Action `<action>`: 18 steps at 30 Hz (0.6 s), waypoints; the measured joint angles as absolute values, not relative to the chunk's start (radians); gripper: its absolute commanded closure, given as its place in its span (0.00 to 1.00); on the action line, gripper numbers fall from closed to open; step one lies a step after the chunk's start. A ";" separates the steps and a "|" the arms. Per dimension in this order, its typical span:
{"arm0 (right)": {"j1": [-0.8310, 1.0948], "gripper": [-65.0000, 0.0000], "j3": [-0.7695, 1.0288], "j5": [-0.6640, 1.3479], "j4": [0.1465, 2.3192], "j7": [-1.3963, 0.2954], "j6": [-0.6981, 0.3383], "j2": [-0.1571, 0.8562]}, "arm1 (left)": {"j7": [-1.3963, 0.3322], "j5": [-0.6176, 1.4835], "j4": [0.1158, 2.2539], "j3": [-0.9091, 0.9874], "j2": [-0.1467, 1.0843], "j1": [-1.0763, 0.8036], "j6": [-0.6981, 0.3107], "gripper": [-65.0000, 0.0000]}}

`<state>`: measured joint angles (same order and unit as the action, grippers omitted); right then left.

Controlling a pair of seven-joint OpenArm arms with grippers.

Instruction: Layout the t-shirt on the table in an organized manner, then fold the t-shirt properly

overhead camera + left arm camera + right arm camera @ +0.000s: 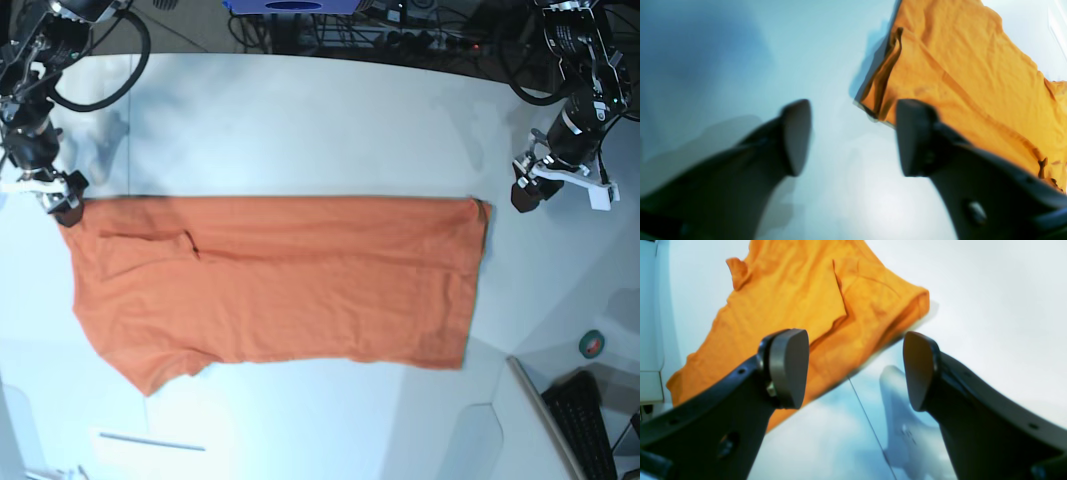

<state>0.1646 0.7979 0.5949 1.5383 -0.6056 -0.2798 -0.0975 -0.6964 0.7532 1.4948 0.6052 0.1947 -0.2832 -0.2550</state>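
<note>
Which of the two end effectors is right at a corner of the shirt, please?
The right end effector sits at the bright orange cotton t-shirt's far corner; the left end effector hangs just off the opposite corner, over bare table.

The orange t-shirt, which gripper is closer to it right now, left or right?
Right. The right gripper sits at the t-shirt's upper corner, open. The left gripper hangs just off the opposite upper corner, open, over bare table.

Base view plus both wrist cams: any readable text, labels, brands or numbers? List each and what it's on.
No legible text in any view.
t-shirt: plain orange, no print visible.
table: no markings, only a thin dark seam.
Keyboard at the base view's lower right: keys too small to read.
Green roll: too small to read.
</note>
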 measured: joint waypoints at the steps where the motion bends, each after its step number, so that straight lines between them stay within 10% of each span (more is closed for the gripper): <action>1: 0.166 0.36 0.798 0.595 1.538 -0.606 -0.280 -0.098 | -0.696 0.754 1.495 0.605 0.195 -0.283 -0.255 0.34; 18: 0.165 0.36 0.797 0.595 1.538 -0.605 -0.280 -0.097 | -0.698 0.758 1.397 0.605 0.197 -0.281 -0.251 0.34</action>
<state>0.1646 0.7967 0.5953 1.5383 -0.6052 -0.2798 -0.0975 -0.6975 0.7582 1.3972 0.6052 0.1967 -0.2806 -0.2512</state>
